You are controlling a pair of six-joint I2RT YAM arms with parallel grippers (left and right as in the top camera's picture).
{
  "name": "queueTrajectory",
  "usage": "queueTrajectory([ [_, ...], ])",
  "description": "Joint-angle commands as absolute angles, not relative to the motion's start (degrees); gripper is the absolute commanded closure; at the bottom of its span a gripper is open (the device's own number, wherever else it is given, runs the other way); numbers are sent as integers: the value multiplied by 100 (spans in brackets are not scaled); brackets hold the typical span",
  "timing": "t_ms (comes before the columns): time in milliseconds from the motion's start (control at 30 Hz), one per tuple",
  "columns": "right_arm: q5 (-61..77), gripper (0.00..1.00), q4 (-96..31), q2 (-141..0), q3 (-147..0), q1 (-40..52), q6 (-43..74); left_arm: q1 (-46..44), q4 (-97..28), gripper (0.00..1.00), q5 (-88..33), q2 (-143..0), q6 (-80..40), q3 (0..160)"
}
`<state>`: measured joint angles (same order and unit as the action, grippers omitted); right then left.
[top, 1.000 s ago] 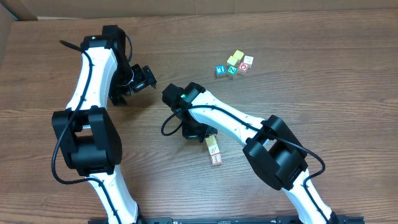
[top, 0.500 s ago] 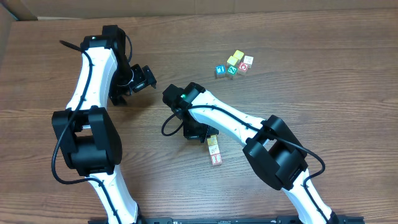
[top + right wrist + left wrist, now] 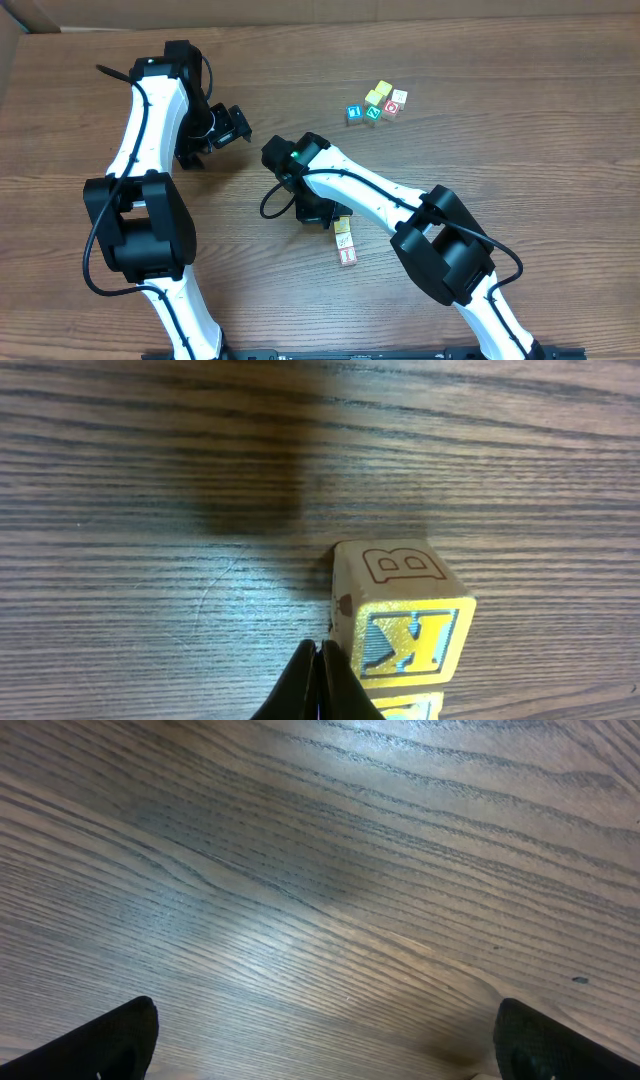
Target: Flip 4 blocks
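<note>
Left gripper (image 3: 234, 126) is hovering, fingers released, over the grained wooden table (image 3: 520, 150). Right gripper (image 3: 320, 652) is staying clenched and empty, just beside a square-edged cream K cube (image 3: 398, 610). The blocks (image 3: 378, 103), small painted cubes, are lying clustered just right of centre.

Two arms work over one wooden surface (image 3: 520, 180), each with one gripper: the left gripper (image 3: 235, 128) and the right gripper (image 3: 320, 655). In the upper right of the overhead frame sits a cluster of what looks like six letter cubes (image 3: 376, 103): one blue-faced cube (image 3: 353, 113), one teal-faced cube (image 3: 372, 114), one red-faced cube (image 3: 391, 109), one white-topped cube (image 3: 399, 97) and two yellowish cubes (image 3: 383, 90). Near centre lies one short row of cubes (image 3: 345, 243); the right wrist view shows two of them, and the full count is unclear.
</note>
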<state>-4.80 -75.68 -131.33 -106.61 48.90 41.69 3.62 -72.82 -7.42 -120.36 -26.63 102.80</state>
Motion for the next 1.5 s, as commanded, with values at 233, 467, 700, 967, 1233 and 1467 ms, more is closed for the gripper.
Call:
queueTrajectory([
  [233,-392,96,-7555,-13146,-10814,4910,3870,331,-7275,0,-727,-12075,-2637,10368],
  [467,-75,96,-7585,-12864,-11242,4910,3546,331,-7273,0,-725,-12075,-2637,10368],
  [700,-95,96,-7264,-12805,-11321,4412,3402,331,-7273,0,-725,-12075,-2637,10368],
  [967,-259,96,-6991,-12805,-11120,3894,3577,331,-7275,0,-725,-12075,-2637,10368],
  [1233,-242,96,-6847,-12805,-10643,3957,3577,331,-7275,0,-725,-12075,-2637,10368],
  [1467,54,96,-6775,-12805,-10464,3972,3441,331,-7275,0,-725,-12075,-2637,10368],
])
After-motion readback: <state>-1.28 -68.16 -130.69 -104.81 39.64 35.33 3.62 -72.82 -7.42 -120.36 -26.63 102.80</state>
